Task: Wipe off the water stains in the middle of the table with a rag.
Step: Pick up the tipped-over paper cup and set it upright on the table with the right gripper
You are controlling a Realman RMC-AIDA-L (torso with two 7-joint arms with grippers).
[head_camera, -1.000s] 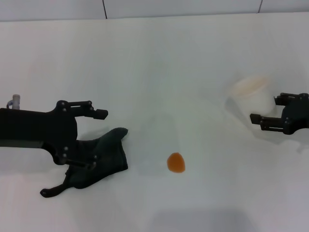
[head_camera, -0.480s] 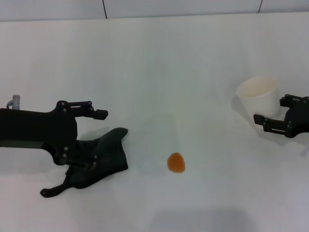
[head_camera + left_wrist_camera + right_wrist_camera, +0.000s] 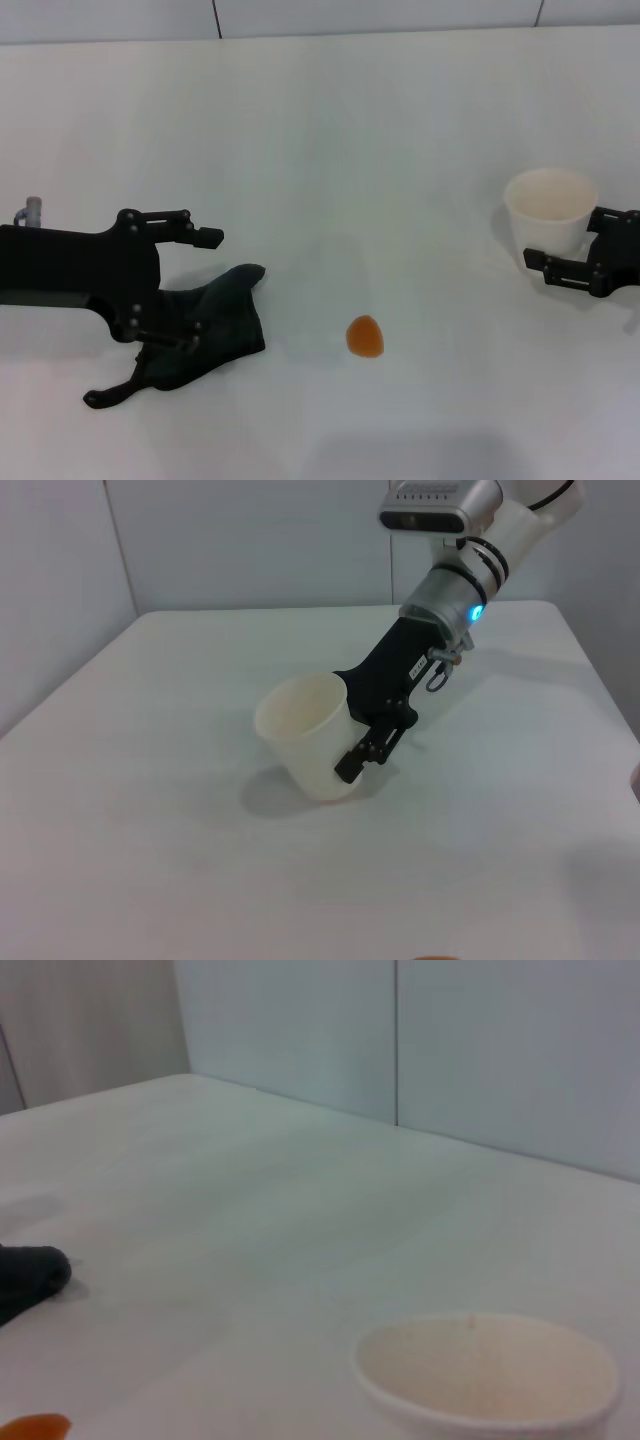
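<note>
The water stain is a small orange blob (image 3: pixel 365 337) on the white table (image 3: pixel 350 130), near its middle; it also shows in the right wrist view (image 3: pixel 35 1427). The dark rag (image 3: pixel 215 320) lies crumpled to its left, with one corner seen from the right wrist (image 3: pixel 30 1275). My left gripper (image 3: pixel 200 290) is open at the rag. Its near finger lies across the cloth and its far finger stands clear beyond it. At the right, my right gripper (image 3: pixel 565 240) is shut on a whitish cup (image 3: pixel 550 205), seen held from the left wrist view (image 3: pixel 300 735).
A tiled wall edge runs along the back of the table (image 3: pixel 215 25). The cup's open rim fills the near part of the right wrist view (image 3: pixel 490 1370). Bare tabletop lies between the rag, the stain and the cup.
The right gripper has drawn back to the right and toward the near edge, and the cup has turned more upright but still tilts. The left gripper and the rag have stayed put.
</note>
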